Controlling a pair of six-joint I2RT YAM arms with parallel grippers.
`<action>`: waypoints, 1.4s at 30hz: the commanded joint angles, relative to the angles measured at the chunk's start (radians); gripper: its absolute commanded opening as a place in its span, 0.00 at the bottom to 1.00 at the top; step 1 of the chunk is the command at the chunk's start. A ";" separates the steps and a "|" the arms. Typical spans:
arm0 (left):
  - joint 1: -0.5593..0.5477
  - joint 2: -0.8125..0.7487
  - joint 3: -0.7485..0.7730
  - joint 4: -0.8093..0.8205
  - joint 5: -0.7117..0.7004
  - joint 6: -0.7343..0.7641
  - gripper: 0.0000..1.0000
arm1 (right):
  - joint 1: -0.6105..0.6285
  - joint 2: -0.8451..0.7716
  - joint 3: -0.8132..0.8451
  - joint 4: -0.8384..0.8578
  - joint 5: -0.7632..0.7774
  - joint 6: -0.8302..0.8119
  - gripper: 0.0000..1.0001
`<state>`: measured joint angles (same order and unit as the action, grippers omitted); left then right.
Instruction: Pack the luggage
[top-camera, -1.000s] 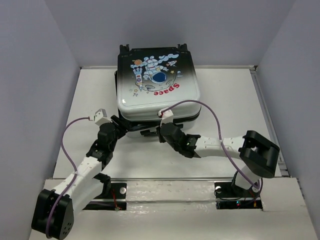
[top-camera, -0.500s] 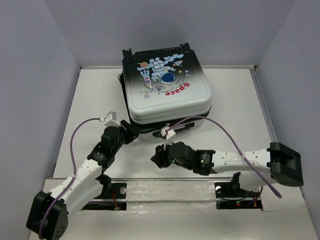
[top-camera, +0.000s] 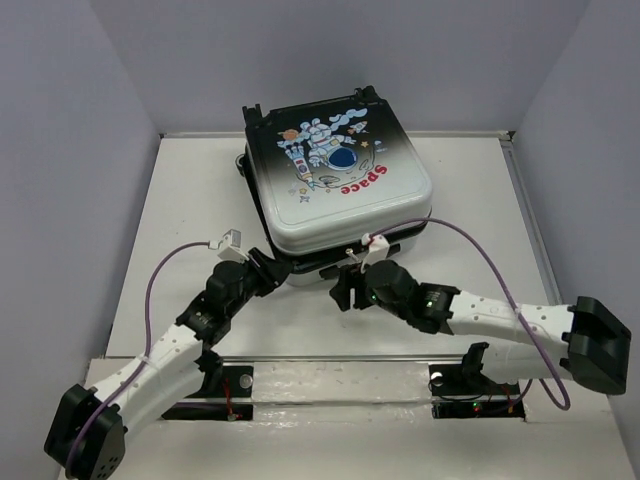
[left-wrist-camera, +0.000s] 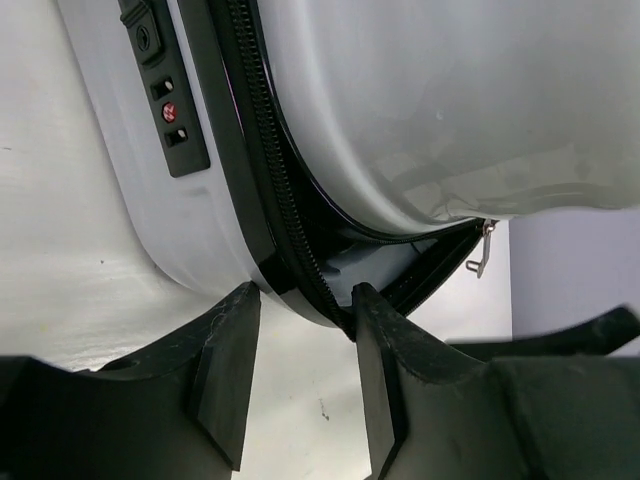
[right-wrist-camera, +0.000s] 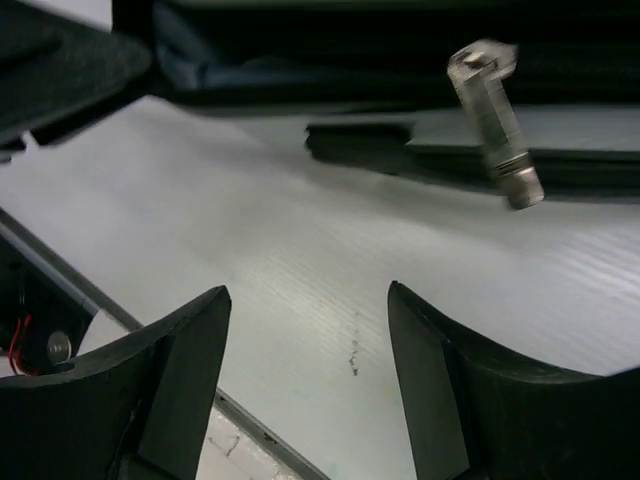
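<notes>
Luggage (top-camera: 335, 180) slightly ajar, contents unseen

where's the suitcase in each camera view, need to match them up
top external: luggage centre back of the table, astronaut print up.
left wrist: luggage fills the top, its white corner and zipper just past the left claw.
right wrist: luggage only a dark strip along the top edge.
shared landmark: the white table, beneath it in all three.

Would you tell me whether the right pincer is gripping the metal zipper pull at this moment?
No, the right pincer stands open over the table, with the zipper pull hanging free beyond it.
</notes>
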<state>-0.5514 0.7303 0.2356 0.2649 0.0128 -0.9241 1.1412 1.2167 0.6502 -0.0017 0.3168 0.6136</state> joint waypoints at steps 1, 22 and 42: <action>-0.064 -0.035 -0.015 0.174 0.081 -0.039 0.06 | -0.124 -0.100 -0.005 -0.035 -0.062 -0.089 0.71; -0.199 -0.022 -0.035 0.215 -0.035 -0.078 0.06 | -0.242 -0.109 0.140 -0.369 -0.094 -0.256 0.76; -0.171 0.009 0.130 -0.086 -0.229 0.100 0.36 | -0.299 0.149 0.286 -0.209 -0.064 -0.399 0.37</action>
<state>-0.7368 0.6777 0.3286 0.1631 -0.1680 -0.8742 0.8444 1.3724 0.9043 -0.3073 0.2256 0.2325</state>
